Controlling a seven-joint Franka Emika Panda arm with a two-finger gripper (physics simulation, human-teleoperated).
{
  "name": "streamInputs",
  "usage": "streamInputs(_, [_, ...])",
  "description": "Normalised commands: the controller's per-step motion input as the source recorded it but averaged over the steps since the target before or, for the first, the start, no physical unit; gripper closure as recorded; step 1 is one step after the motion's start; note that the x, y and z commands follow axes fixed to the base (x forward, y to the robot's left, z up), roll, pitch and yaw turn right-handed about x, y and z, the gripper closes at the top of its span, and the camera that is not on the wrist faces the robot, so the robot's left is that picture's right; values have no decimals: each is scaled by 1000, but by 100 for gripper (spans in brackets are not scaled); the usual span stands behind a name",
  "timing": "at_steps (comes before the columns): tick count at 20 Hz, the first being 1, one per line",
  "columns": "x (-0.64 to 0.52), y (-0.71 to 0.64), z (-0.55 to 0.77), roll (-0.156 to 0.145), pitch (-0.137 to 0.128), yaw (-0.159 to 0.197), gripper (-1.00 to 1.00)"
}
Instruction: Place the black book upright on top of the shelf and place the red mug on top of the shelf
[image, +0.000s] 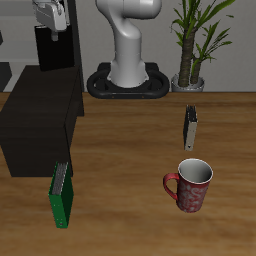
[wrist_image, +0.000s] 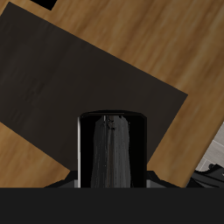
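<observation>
I see the gripper (image: 53, 22) clamped on the book (image: 54, 47) above the shelf (image: 40, 115). Only the exterior view shows the mug (image: 190, 184), far off.

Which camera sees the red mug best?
The exterior view: the red mug stands whole on the table, handle and pale inside showing. The wrist view misses it, showing only the shelf top and the held black book.
</observation>
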Motion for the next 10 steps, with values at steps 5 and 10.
streamInputs(5, [146, -26, -104, -32, 33, -7, 100])
streamInputs(10, [70, -68, -126, -30, 4, 24, 100])
